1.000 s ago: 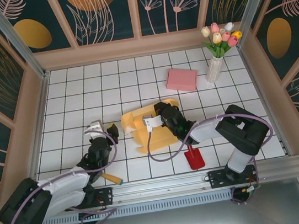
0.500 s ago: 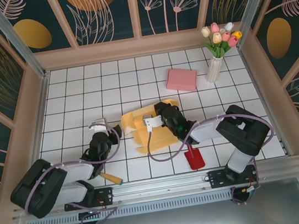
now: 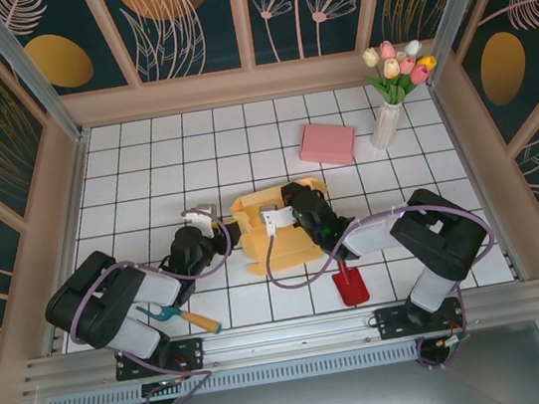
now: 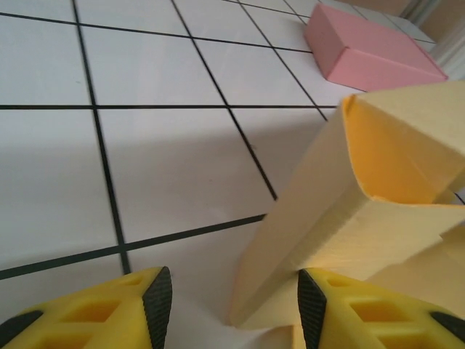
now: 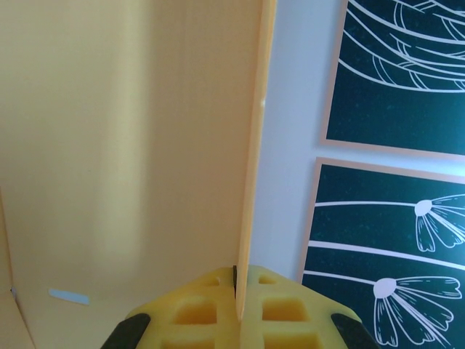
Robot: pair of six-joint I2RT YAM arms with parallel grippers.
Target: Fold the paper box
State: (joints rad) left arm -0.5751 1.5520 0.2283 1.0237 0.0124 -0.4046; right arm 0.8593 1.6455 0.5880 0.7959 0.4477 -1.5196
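White-tiled desk (image 3: 143, 159): lots of open grid behind and to the left of the work, with the side walls standing well back.
Yellow paper box (image 3: 281, 246): sits mid-desk, a touch right of centre and only half formed. Its left side looks drawn in a little compared with a second ago, and from the left wrist that wall stands up on edge.
Left gripper (image 3: 217, 236): the big mover! In one second it has swept in from the left and is now right at the box's left wall. Its jaws are apart and nothing is pinched, and the wall's lower corner sits just inside the right-hand pad (image 4: 312, 305).
Right gripper (image 3: 290, 207): hasn't budged, clamped on a thin upright panel of the box and anchoring it.
Meaning: one side is held and the other approached, so I'd judge the left-wall fold is next.
Pink box (image 3: 327, 143): behind the work and well apart from it.
Vase (image 3: 387, 123): back-right corner, out of the way.
Red scoop (image 3: 350, 286): near the front edge, under the right arm.
Orange-handled tool (image 3: 193, 318): close under the left arm, so low sweeps there have little room.
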